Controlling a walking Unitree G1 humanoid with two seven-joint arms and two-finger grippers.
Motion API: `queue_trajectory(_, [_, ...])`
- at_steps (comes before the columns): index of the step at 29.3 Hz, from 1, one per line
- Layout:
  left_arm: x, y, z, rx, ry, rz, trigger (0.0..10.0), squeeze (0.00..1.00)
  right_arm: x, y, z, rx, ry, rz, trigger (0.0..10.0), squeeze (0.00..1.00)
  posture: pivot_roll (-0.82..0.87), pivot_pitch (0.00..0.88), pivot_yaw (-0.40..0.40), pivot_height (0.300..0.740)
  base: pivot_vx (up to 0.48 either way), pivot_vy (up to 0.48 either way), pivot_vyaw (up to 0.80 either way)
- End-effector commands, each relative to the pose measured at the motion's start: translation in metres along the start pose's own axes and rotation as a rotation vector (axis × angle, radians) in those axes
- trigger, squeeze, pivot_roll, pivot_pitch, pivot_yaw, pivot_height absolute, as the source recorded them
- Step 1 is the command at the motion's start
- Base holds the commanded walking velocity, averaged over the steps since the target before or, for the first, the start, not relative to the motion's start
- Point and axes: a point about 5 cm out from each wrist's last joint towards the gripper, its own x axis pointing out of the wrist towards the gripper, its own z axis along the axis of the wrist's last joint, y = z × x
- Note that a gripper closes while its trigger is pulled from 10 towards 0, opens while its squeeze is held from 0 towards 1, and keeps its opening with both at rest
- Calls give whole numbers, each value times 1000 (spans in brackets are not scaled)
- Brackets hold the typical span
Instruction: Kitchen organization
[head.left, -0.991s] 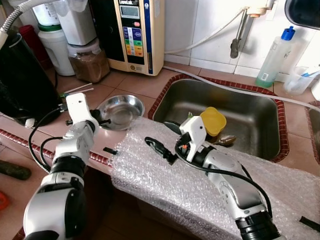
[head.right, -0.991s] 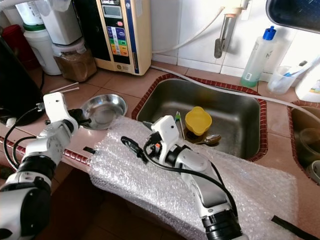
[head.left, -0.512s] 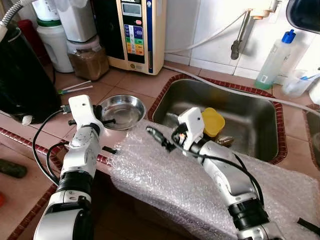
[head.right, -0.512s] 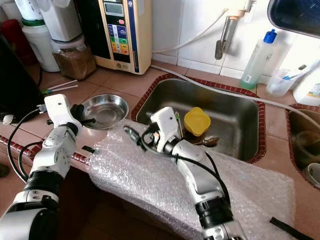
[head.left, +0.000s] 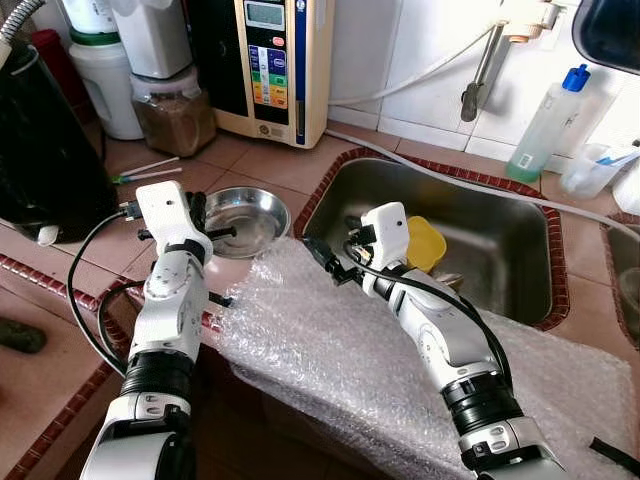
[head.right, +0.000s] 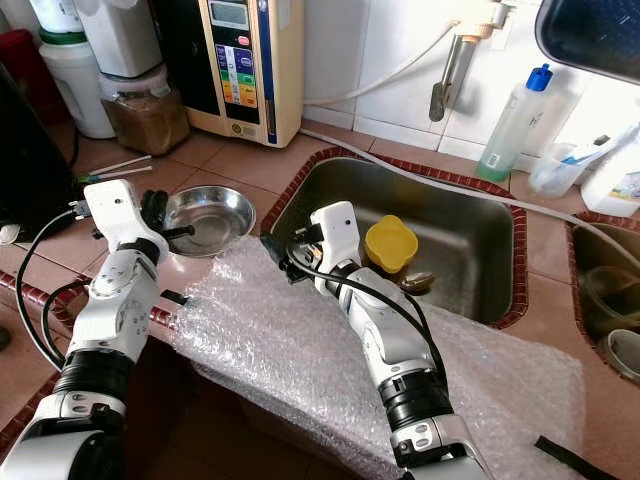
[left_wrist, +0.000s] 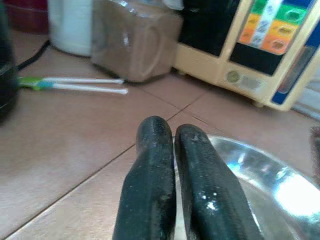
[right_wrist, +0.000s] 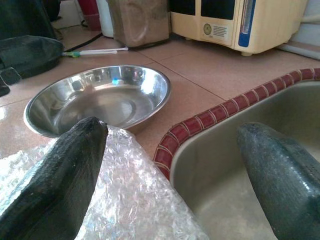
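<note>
A steel bowl (head.left: 245, 215) sits on the tiled counter left of the sink (head.left: 500, 215). A yellow cup (head.left: 432, 243) lies in the sink basin. Bubble wrap (head.left: 350, 360) drapes over the counter's front edge. My left gripper (head.left: 200, 212) is shut with nothing in it, its fingertips (left_wrist: 157, 130) just above the bowl's (left_wrist: 270, 185) left rim. My right gripper (head.left: 330, 242) hangs open over the sink's red left rim (right_wrist: 210, 120). One finger (right_wrist: 65, 175) is above the bubble wrap's corner (right_wrist: 135, 200) and the other is over the basin. The bowl (right_wrist: 100, 100) lies just ahead of it.
A cream water purifier (head.left: 265, 60), a jar of brown powder (head.left: 173, 110) and white containers stand at the back left. A black appliance (head.left: 45, 150) is at the far left. Two straws (head.left: 150, 170) lie behind the bowl. A soap bottle (head.left: 545, 125) stands behind the sink.
My right gripper has moved left from over the bubble wrap to the sink's left rim, nearer the bowl. The left gripper has edged closer to the bowl.
</note>
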Motion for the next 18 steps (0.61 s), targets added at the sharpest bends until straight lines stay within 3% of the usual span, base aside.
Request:
queue_trajectory(1, [5,4,5,7,24,37,10000,1000,2,-3,3,-4,-3,-2,10000,0,70,0,-10,740,0,0,0])
queue_trajectory(11, [14,8,7,-4,124,67,10000,1000,2,-1,2,-3,-9,2,10000,0,69,0,-4,740,0,0,0])
queue_trajectory(18, [17,10,0,-56,201,64,10000,1000,3,1,2,-10,-8,5,10000,0,63,0,10,740,0,0,0])
